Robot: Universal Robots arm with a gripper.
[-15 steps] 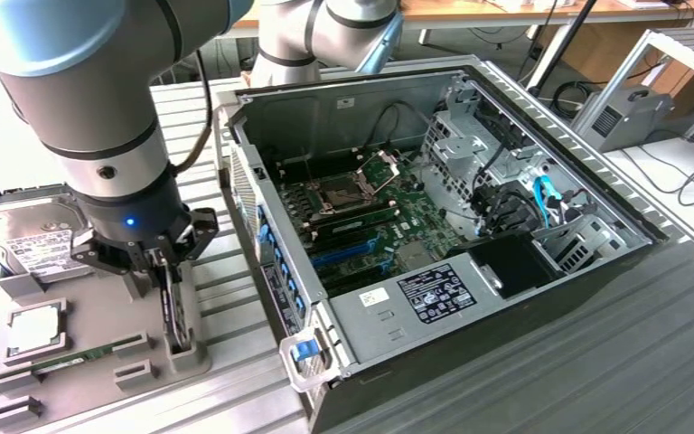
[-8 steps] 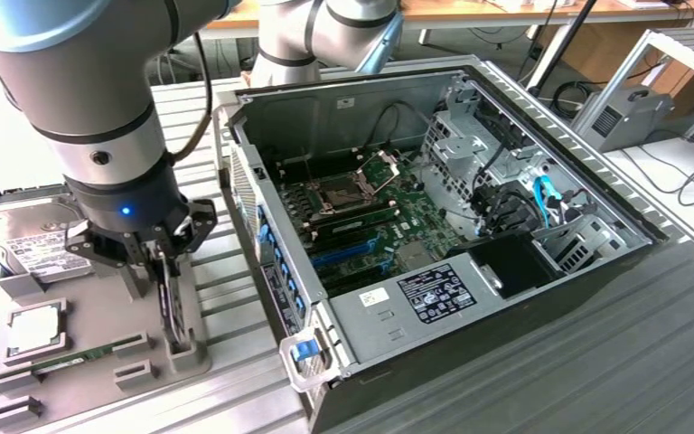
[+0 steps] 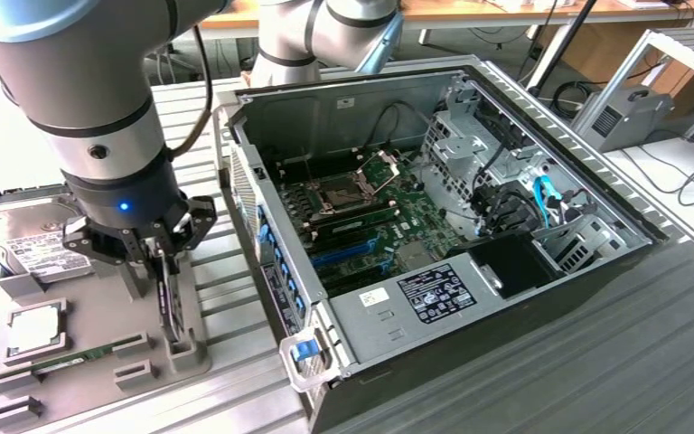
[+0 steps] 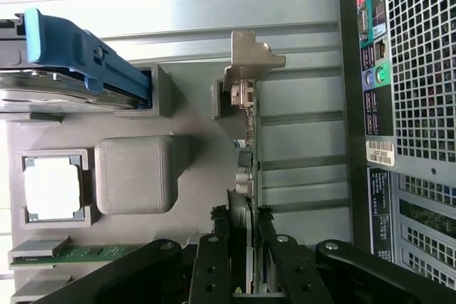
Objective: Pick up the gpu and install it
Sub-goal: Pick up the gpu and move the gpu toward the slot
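Arm down over the grey holder tray, on the exterior view's left of the open computer case; tray and case both sit on the slatted metal counter.

The gpu stands on edge in a slot of the tray, seen edge-on in the wrist view; green board, silver end bracket at the end away from the arm; card upright, seated in its slot, not lifted.

Pincer straddles the card near its other end; black fingers lie one on each face, drawn in to a narrow stance, no gap showing between them and the card; reads as gripping the gpu.

Other parts on the tray: hard drive with a blue carrier at the far corner, apart from the card; a square processor chip in its own recess; a narrow green memory stick in a slot beside that.

Case lies on its side, panel off, motherboard exposed; its rear grille and ports just beside the tray.
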